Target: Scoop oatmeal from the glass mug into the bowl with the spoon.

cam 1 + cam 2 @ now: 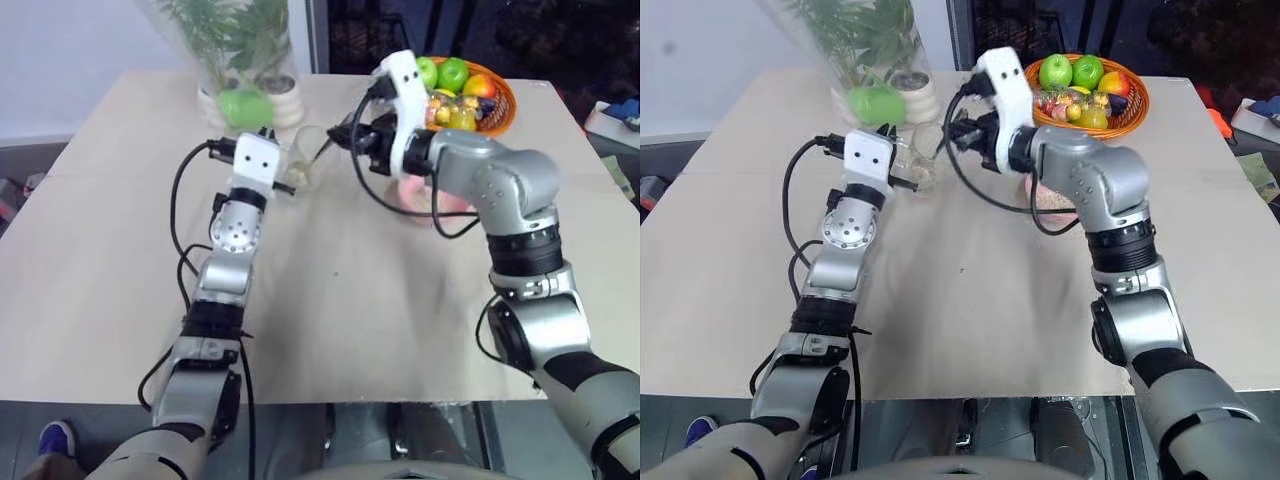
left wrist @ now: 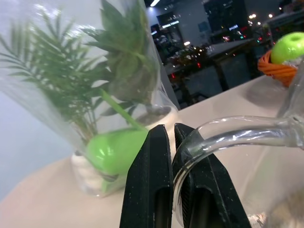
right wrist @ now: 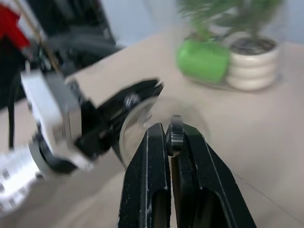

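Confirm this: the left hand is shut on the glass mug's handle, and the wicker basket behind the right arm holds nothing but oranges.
Not quite. The left hand is shut on the glass mug by its handle, but the wicker basket holds green apples and other mixed fruit, as the right eye view shows.

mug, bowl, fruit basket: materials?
Glass mug: clear glossy glass by the look; the table top shows through it, handle pinched in the left claw.
Bowl: smooth pink, plastic or ceramic, can't tell.
Fruit basket: orange weave, wicker-like.
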